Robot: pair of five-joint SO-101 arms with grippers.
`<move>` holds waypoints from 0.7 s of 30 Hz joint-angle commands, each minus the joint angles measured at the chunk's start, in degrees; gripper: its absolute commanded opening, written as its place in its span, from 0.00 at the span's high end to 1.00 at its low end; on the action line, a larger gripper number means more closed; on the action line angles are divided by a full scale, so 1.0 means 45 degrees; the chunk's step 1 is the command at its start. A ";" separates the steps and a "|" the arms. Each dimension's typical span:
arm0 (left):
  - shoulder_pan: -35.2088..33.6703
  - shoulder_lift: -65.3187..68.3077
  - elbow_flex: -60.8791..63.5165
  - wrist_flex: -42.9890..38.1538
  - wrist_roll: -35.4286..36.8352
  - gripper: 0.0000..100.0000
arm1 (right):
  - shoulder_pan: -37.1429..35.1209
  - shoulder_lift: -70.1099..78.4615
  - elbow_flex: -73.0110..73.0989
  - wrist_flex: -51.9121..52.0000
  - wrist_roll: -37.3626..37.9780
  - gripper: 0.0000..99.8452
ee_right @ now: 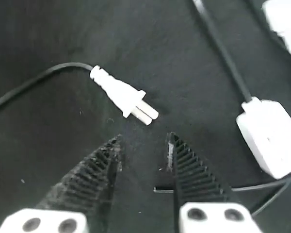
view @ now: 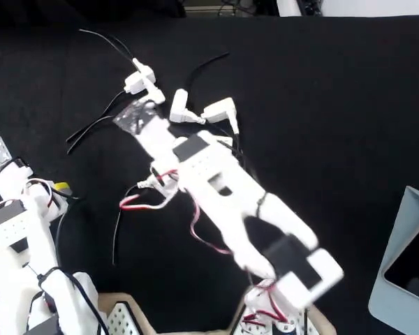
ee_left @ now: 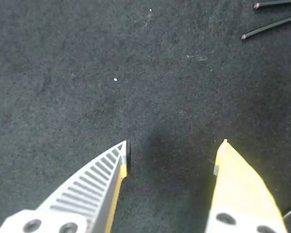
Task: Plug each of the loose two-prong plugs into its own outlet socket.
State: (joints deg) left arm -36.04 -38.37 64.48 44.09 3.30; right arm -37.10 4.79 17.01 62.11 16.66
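While empty and half open, right tool (ee_right: 144,138) just beside plug (ee_right: 122,96).

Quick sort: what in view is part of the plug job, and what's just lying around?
Job:
two-prong plug
outlet socket near it
another white connector on a black cord

Lying about:
grey-blue container at the table's edge

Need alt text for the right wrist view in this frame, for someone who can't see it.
The right gripper, with black ribbed fingers, is open just short of a white two-prong plug on a black cord, its prongs pointing toward the gap. Both are over a black cloth, with a white boxy connector on another cord nearby.
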 commanded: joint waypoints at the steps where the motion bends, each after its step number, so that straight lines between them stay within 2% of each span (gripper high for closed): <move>1: -0.0068 -0.0195 -0.0068 -0.0176 -0.0020 0.71 | -0.0156 0.1338 -0.2237 0.1211 0.1446 0.87; 11: -0.0010 -0.0195 -0.0068 -0.0117 -0.0508 0.71 | -0.0977 0.4112 -0.6379 0.3087 0.2813 0.86; 17: -0.0010 -0.0195 -0.0049 -0.0078 -0.0547 0.71 | -0.1172 0.6027 -0.7980 0.3458 0.2911 0.76; 21: -0.0010 -0.0195 -0.0049 -0.0078 -0.0547 0.71 | -0.1133 0.7121 -0.9543 0.4317 0.3028 0.79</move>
State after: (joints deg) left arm -36.04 -38.37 64.48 44.09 1.45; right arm -41.58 35.47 -19.30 78.99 29.41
